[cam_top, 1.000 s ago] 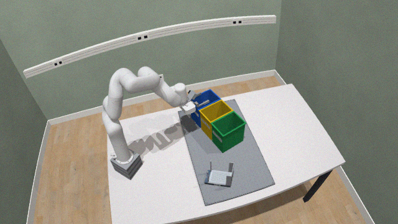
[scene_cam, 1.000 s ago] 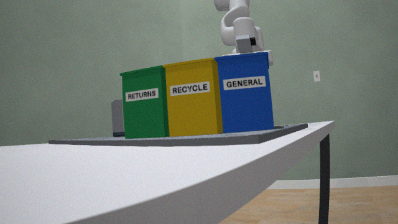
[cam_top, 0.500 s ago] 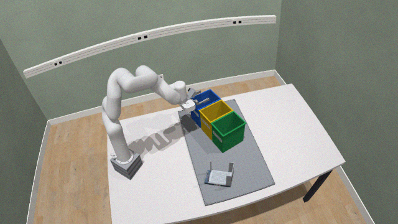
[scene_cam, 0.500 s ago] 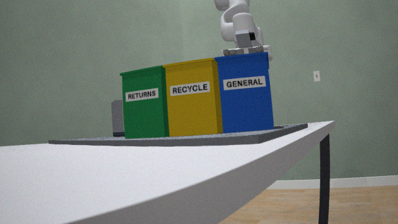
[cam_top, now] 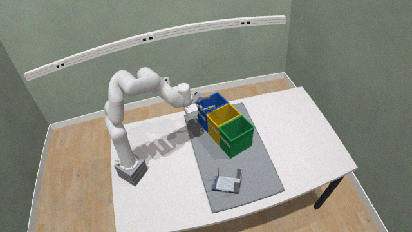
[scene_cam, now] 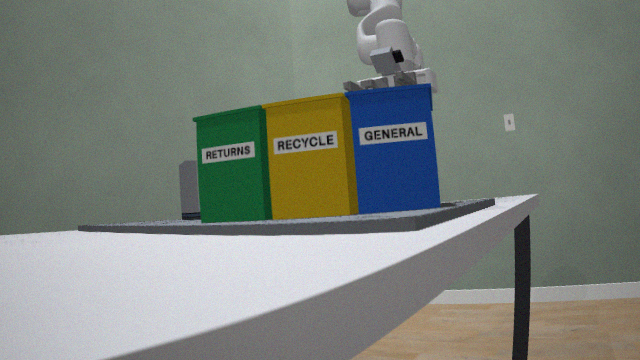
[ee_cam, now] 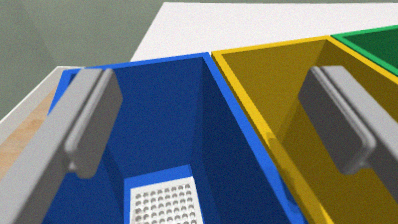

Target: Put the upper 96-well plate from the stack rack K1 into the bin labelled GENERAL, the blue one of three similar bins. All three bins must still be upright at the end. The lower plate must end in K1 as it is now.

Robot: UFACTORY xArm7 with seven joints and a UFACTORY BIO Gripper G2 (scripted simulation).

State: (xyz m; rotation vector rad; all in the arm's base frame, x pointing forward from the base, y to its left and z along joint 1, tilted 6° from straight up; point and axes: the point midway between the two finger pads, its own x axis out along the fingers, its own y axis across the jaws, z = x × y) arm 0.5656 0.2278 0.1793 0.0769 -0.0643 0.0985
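From the top: see the claw (cam_top: 209, 102) (scene_cam: 375, 82) (ee_cam: 215, 122) just above centre in the frame, over the blue bin (cam_top: 203, 119) (scene_cam: 395, 170) (ee_cam: 155, 100). Find the yellow bin (cam_top: 214, 133) (scene_cam: 311, 175) (ee_cam: 280, 75) and green bin (cam_top: 239, 145) (scene_cam: 232, 185) (ee_cam: 382, 52) in a row towards lower right, all upright. At lower centre, find the rack (cam_top: 239, 177) with the lower plate (cam_top: 226, 183) in it. Leave that alone.

From the exterior: read GENERAL on blue, right of centre, with the claw just above its rim. Cannot tell from here what lies inside.

From the wrist: look to lower centre for the upper plate (ee_cam: 162, 205), white and full of holes, down inside the blue bin. Cannot tell if fully flat. Judge the claw released: pads (ee_cam: 102, 122) well apart at left and right, nothing gripped between. Mind the right-hand one, over the yellow bin; lift straight up before swinging away, lest a rim get dragged and a bin tip.

Probably light, stiff plastic, smooth enough to slip and liable to crack if squeezed hard. If ever regripped, take by two opposite side walls, squarely and gently, never by the holed top. Likely needs no more handling now.
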